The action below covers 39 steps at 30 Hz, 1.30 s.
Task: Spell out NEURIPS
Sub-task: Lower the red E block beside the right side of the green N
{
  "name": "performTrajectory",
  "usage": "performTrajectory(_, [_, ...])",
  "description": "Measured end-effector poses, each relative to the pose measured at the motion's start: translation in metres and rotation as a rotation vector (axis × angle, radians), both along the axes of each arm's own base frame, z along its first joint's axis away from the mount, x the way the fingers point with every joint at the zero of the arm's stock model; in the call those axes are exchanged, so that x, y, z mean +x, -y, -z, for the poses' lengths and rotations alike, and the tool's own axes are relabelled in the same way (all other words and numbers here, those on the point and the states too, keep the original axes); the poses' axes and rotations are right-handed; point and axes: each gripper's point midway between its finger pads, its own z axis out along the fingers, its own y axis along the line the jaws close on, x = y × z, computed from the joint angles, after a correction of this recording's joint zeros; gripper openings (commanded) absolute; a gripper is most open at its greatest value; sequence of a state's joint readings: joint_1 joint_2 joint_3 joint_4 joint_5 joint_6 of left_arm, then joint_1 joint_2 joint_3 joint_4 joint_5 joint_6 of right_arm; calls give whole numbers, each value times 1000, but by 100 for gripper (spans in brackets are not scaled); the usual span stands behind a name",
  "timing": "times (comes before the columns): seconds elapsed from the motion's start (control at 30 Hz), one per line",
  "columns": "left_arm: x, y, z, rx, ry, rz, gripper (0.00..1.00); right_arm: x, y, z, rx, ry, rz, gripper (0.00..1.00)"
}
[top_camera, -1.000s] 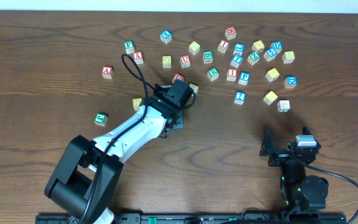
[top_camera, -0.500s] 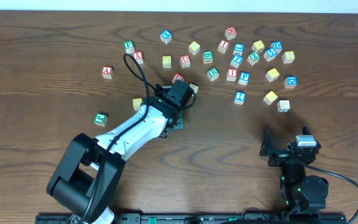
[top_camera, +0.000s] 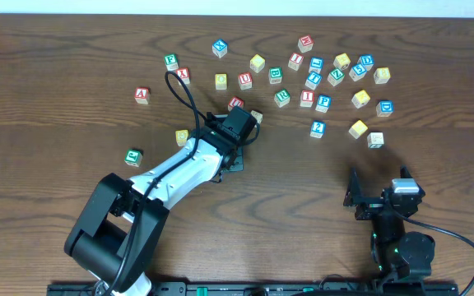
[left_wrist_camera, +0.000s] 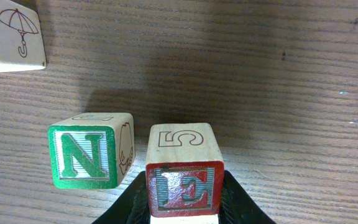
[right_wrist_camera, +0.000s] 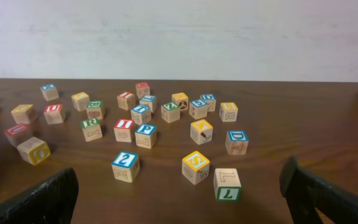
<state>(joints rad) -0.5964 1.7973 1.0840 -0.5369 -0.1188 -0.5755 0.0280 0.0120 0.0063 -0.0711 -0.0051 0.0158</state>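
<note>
In the left wrist view my left gripper (left_wrist_camera: pixel 184 194) is shut on a red E cube (left_wrist_camera: pixel 184 167), one black finger on each side of it. One side of that cube shows a 5. Just left of it, a narrow gap away, stands the green N cube (left_wrist_camera: pixel 82 158). From overhead the left wrist (top_camera: pixel 235 125) covers both cubes. The red U (top_camera: pixel 244 80), green R (top_camera: pixel 282 97), red I (top_camera: pixel 307 97), blue P (top_camera: pixel 323 103) and yellow S (top_camera: pixel 358 128) lie among the loose cubes at the back. My right gripper (top_camera: pixel 383 197) stands open and empty at the front right.
Several other lettered cubes are scattered across the back of the table, from an A (top_camera: pixel 141 94) at the left to a blue one (top_camera: pixel 384 108) at the right. A yellow S cube (right_wrist_camera: pixel 125 165) and an L cube (right_wrist_camera: pixel 227 184) lie nearest the right gripper. An umbrella cube (left_wrist_camera: pixel 11 34) sits far left of the N.
</note>
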Motion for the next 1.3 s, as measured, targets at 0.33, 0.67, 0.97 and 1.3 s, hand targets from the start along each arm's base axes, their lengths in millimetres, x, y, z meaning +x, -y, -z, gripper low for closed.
performTrajectory(0.33, [2,1,3,0,1,-1,8,0,0,0,0,0,0,99])
performTrajectory(0.67, [2,1,3,-2,4,-1,8,0,0,0,0,0,0,99])
performTrajectory(0.97, [7,-5,3,-4,7,-22,7,0,0,0,0,0,0,99])
performTrajectory(1.3, [8,-7,3,-2,9,-28,7,0,0,0,0,0,0,99])
